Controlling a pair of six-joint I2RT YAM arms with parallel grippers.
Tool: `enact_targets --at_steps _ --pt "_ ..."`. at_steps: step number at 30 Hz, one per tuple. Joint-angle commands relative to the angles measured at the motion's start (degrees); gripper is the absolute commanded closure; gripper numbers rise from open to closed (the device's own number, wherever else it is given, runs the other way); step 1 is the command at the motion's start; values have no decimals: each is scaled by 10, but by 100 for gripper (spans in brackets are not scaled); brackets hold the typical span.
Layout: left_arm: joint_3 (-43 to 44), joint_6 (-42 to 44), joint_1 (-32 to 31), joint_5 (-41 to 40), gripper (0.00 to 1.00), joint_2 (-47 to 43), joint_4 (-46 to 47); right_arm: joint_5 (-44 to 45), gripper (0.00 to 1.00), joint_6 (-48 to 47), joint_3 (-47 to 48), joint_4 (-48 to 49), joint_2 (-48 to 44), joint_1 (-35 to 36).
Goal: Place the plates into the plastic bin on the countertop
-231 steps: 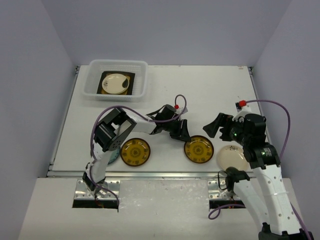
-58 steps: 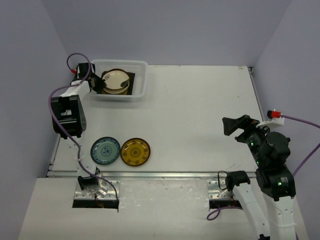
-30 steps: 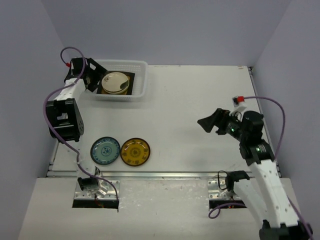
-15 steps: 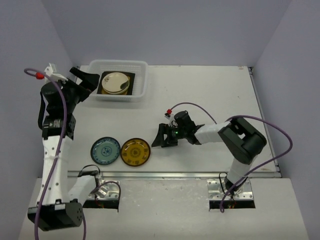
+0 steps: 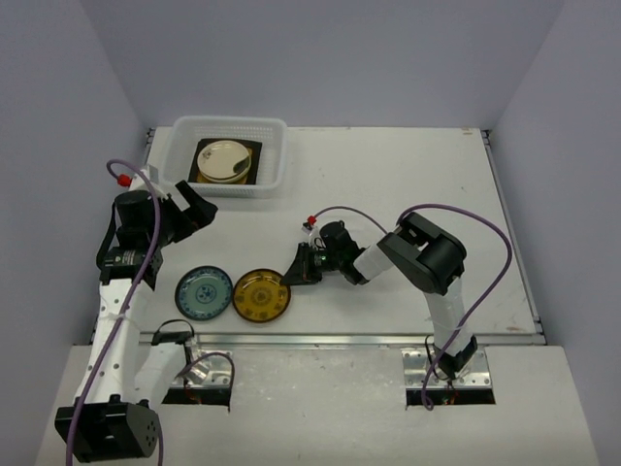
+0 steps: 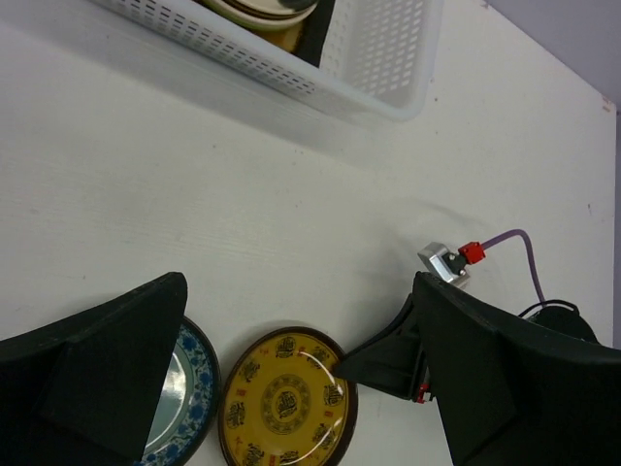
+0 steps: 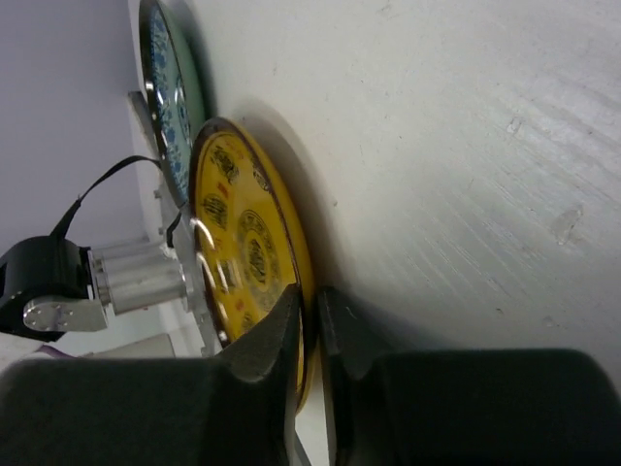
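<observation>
The yellow-brown patterned plate [image 5: 262,295] lies flat on the countertop [image 5: 408,184] near the front edge, with a blue patterned plate [image 5: 204,292] touching it on the left. My right gripper [image 5: 299,266] is shut on the yellow-brown plate's right rim; the right wrist view shows that rim [image 7: 309,272] pinched between the two fingers of the right gripper [image 7: 312,306]. My left gripper [image 5: 197,209] hangs open and empty over the counter, between the plastic bin [image 5: 229,122] and the blue plate. In the bin a cream round plate [image 5: 221,160] rests on a yellow round plate, on a dark square.
A metal rail [image 5: 310,339] runs along the near edge of the counter. Grey walls close in the left, back and right sides. The right arm stretches low across the middle of the counter, and its purple cable [image 5: 466,228] loops above it.
The right arm swung in from the right side to the yellow-brown plate, and its gripper went from open to shut on the rim. The left arm drew back from the bin, still open.
</observation>
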Motion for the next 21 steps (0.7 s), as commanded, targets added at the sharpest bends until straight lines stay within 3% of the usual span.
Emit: enact_targets --at_steps 1,6,11,14,21 --pt "-3 23 -4 16 0 12 27 36 99 -33 -7 -61 -7 5" --pt "-10 28 -6 51 0 20 37 79 100 -63 -43 -103 -100 0" --pt "-27 12 -43 169 0 65 81 184 100 -154 -60 -283 -292 -26" --pt "-54 -18 -117 191 0 106 136 242 100 -211 -46 -370 -365 -39" --pt "-136 -111 -173 317 4 207 359 35 100 -190 -70 -346 -506 -170"
